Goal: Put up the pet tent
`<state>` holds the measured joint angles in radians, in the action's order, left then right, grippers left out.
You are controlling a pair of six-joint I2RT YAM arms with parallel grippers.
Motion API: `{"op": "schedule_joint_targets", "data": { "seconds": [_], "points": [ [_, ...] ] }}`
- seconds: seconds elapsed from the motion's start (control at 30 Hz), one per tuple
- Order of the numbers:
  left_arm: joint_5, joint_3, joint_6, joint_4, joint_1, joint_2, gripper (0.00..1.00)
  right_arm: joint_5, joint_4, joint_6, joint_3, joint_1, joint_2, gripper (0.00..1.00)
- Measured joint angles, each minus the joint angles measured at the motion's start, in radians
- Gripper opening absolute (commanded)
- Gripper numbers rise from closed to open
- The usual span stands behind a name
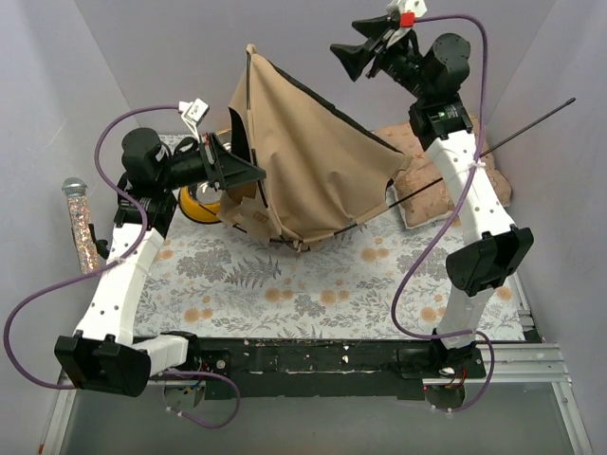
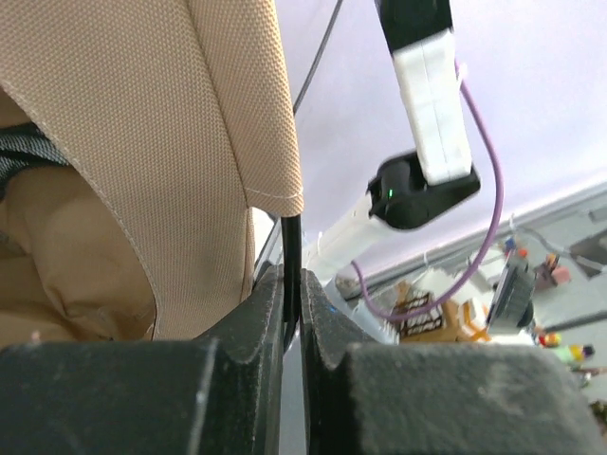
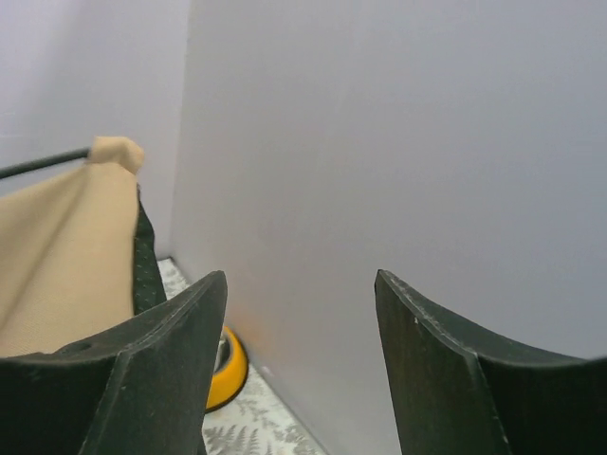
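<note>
The tent (image 1: 313,161), coarse tan woven canvas with black edging, sags in a half-raised peak at the back of the floral mat (image 1: 313,284). The left gripper (image 1: 254,175) is clenched on the tent's thin black pole (image 2: 291,265). The right gripper (image 1: 343,59) hangs spread and empty above the mat's far edge.

- Overhead view: bright, soft light, probably from above; the tent (image 1: 313,161) lays a faint shadow on the mat (image 1: 313,284).
- Left wrist view: the left gripper (image 2: 292,286) is a dark blur, the pole (image 2: 291,237) in it soft, the tent's weave crisp.
- Right wrist view: the right gripper (image 3: 302,284) looks soft-edged against a pale, evenly lit wall (image 3: 398,142).
</note>
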<state>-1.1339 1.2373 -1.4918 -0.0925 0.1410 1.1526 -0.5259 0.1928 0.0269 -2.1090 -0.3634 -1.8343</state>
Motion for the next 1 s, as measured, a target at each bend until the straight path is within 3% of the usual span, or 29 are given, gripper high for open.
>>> {"op": "schedule_joint_targets", "data": {
  "seconds": [0.17, 0.3, 0.4, 0.57, 0.77, 1.0],
  "points": [
    [0.088, 0.143, -0.141, 0.043, 0.0, 0.133, 0.0, -0.008, -0.043, 0.008, -0.003, 0.0, 0.089, 0.64],
    [0.153, 0.241, -0.246, 0.053, 0.0, 0.228, 0.0, -0.067, -0.122, 0.064, 0.331, -0.056, 0.391, 0.58],
    [0.206, 0.311, -0.308, 0.032, -0.001, 0.283, 0.0, -0.074, -0.2, 0.194, 0.563, -0.135, 0.613, 0.55],
    [0.262, 0.391, -0.373, -0.013, -0.002, 0.336, 0.0, 0.021, -0.299, 0.346, 0.816, -0.28, 0.824, 0.57],
    [0.285, 0.439, -0.401, -0.05, -0.002, 0.365, 0.0, 0.158, -0.251, 0.402, 1.072, -0.311, 0.849, 0.59],
    [0.296, 0.443, -0.403, -0.094, -0.003, 0.365, 0.0, 0.202, -0.193, 0.428, 1.205, -0.33, 0.772, 0.62]
  ]
}}
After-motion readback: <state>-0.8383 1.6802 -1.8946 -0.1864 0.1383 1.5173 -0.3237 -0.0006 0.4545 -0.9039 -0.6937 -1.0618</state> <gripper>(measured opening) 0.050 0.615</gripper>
